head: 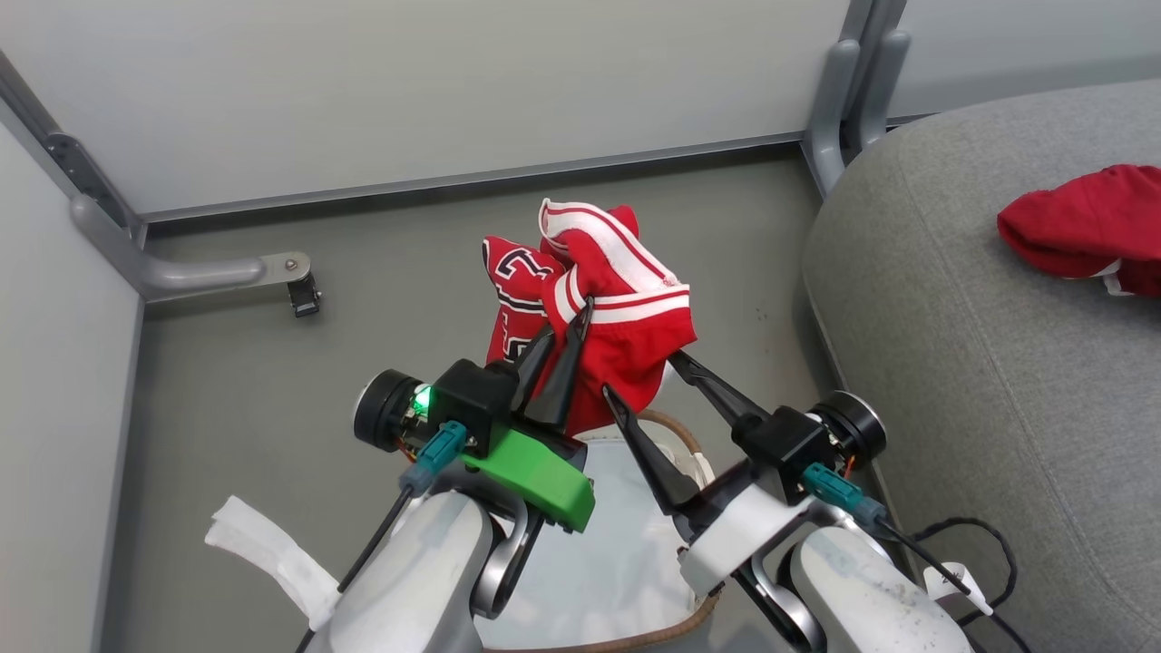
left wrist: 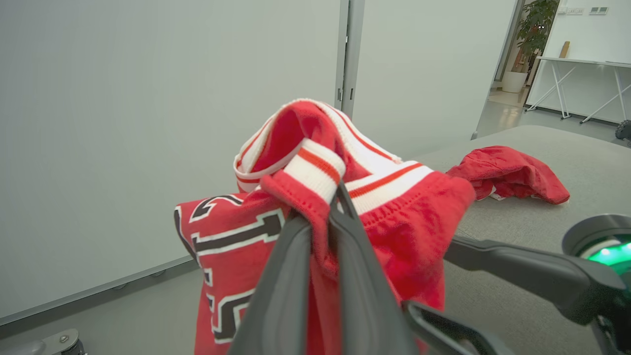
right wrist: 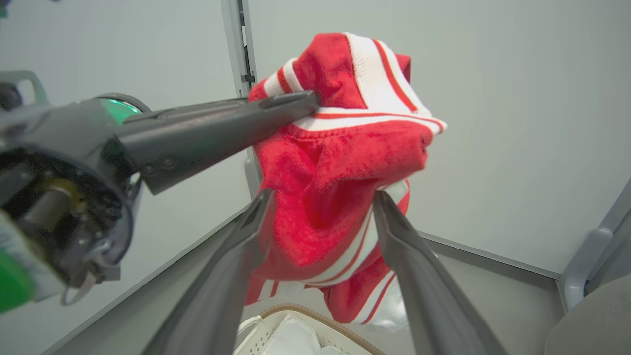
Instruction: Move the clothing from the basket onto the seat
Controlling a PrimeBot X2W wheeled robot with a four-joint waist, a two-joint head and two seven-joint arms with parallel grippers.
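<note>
Above the basket (right wrist: 254, 335), red jersey (head: 626, 308) clamped by its striped trim in left hand (head: 571, 317), wide-open right hand (head: 639, 372) straddling lower folds.

Bright, even, diffuse light; soft shadows. Wrist views bent at edges; left gripper fingers (left wrist: 281, 296) blurred at 6 o'clock.

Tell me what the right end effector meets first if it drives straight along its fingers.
The right end effector would likely meet the red jersey, which hangs from the shut left end effector right at its open fingertips; the gap is unclear.
</note>
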